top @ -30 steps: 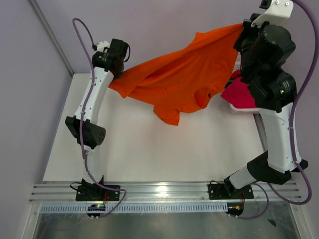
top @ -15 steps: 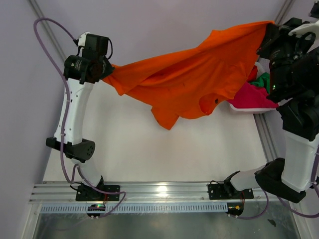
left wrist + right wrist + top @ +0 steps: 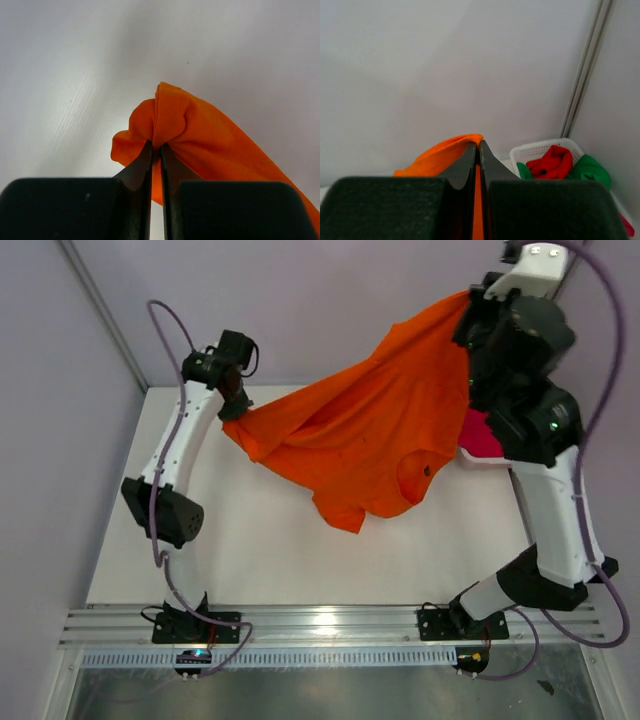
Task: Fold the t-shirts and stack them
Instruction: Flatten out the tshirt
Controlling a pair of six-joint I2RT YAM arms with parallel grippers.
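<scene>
So, you've got the orange shirt (image 3: 350,440) up in the air, strung between both arms. Your left gripper (image 3: 156,150) is clenched on a bunched-up bit of the hem or a sleeve, hard to say which, over toward the far left of the table (image 3: 300,550). Your right gripper (image 3: 479,147) is pinched tight on another edge and looks raised a good deal higher, over by the far right corner. The cloth slopes down from right to left, with a loose flap and the neck hole sagging in the middle. I can't tell from above if that flap touches the table.

The rest of the pile sits in the white basket (image 3: 540,149) at the far right: a red shirt (image 3: 552,161), a green shirt (image 3: 590,171) and a pink shirt (image 3: 485,435) spilling over the near side, just beside your right arm.

My read is you're at the spread-it-out step on shirt one. Nothing is folded or stacked yet.

Next, I'd level your two hands, pull them apart till the top edge goes taut, then lower the whole thing onto the bare middle of the table so it lands flat. Watch that sagging flap, because it'll probably tuck under itself if you drop straight down. Drag it toward you a bit as it lands. Also mind the basket with your right arm.
</scene>
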